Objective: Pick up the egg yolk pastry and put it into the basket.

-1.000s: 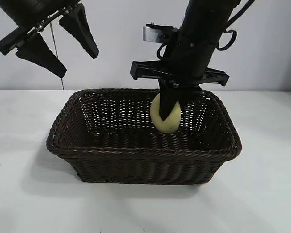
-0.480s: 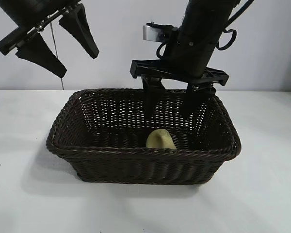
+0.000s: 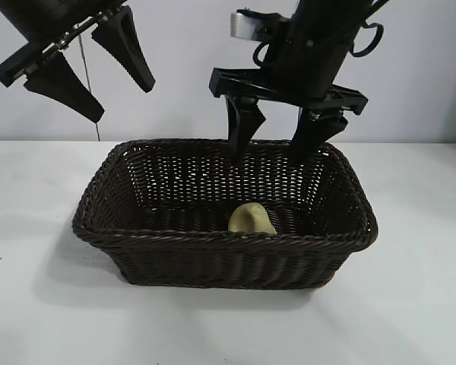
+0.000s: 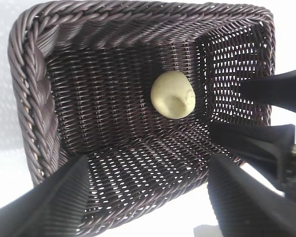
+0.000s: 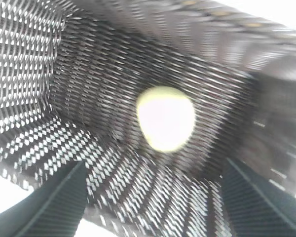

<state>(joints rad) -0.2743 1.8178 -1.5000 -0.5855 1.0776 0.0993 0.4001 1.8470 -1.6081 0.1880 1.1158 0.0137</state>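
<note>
The pale yellow egg yolk pastry (image 3: 251, 219) lies on the floor of the dark woven basket (image 3: 99, 228), near its front wall. It also shows in the left wrist view (image 4: 173, 94) and the right wrist view (image 5: 166, 118). My right gripper (image 3: 274, 152) is open and empty, above the basket's back rim, over the pastry. My left gripper (image 3: 120, 99) is open and empty, held high above the basket's left end.
The basket (image 4: 34, 118) stands on a white table (image 3: 45, 304) before a pale wall. The right gripper's black fingers (image 4: 281, 91) show in the left wrist view over the basket's far end.
The right gripper opened and let the pastry fall onto the basket floor, then rose above the back rim. The left arm has not moved.
</note>
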